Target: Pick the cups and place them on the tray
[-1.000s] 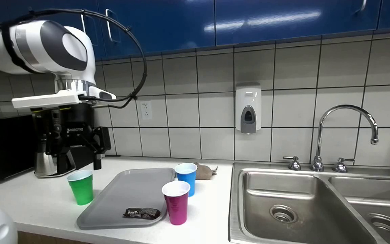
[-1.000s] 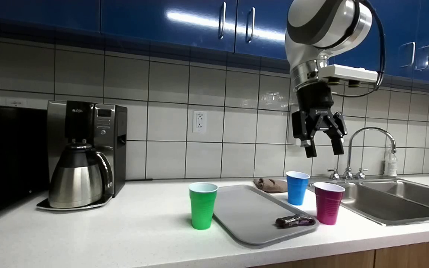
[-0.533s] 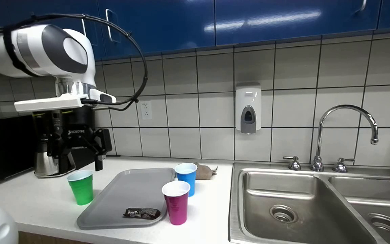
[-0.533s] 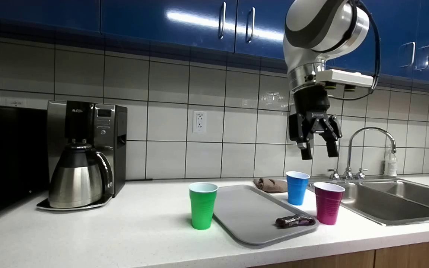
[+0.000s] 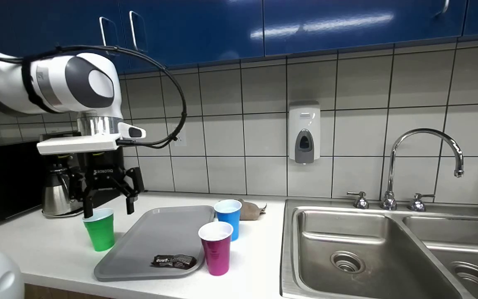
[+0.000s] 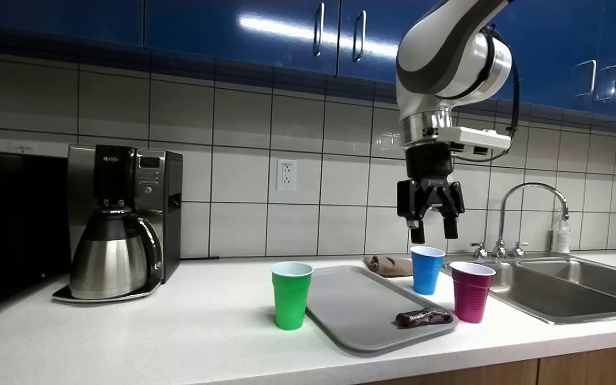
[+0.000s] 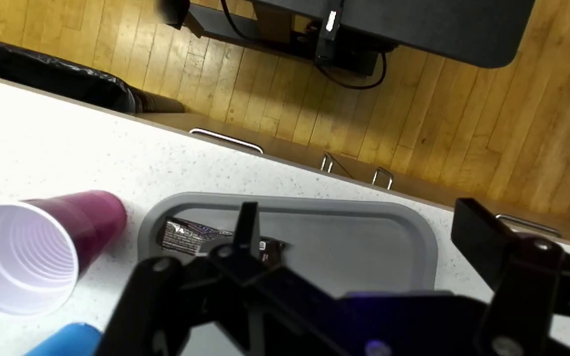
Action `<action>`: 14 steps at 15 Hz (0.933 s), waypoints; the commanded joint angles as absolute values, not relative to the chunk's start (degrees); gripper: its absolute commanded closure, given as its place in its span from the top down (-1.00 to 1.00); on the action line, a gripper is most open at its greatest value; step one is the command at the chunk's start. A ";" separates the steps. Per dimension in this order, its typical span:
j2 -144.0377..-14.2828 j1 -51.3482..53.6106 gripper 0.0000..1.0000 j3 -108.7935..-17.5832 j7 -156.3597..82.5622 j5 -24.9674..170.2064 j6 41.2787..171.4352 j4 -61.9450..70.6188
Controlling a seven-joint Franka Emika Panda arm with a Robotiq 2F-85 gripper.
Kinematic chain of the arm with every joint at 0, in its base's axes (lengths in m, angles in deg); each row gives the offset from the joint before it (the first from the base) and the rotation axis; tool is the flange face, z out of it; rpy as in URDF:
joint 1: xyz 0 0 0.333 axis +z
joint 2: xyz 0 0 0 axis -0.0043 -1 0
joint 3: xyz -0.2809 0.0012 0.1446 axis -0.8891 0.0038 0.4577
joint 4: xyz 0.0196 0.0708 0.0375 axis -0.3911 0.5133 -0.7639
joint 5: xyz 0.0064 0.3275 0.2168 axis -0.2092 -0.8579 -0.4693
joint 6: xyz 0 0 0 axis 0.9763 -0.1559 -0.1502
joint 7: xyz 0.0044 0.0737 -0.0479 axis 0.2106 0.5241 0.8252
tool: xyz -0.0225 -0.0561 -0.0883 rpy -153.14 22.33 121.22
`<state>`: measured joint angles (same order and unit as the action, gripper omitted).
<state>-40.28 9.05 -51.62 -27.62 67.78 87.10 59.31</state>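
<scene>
- My gripper (image 6: 434,235) points down above the bench (image 6: 190,331), jaws wide apart with nothing between them, which I take as readiness to close on a cup
- The green cup (image 6: 291,297) stands upright beside the tray (image 6: 351,305); the blue cup (image 6: 426,271) and purple cup (image 6: 471,293) stand upright along its opposite side, none on it yet, I guess to keep each carry short
- A wrapped bar (image 6: 423,317) lies on the tray near the purple cup, so I'd likely aim for the bare part
</scene>
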 commanded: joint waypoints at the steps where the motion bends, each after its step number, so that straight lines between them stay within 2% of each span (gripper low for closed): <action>1: -45.15 10.19 1.00 -51.75 -24.57 68.04 90.74 56.88; 14: -63.90 11.10 1.00 -50.95 -16.05 68.09 100.50 43.15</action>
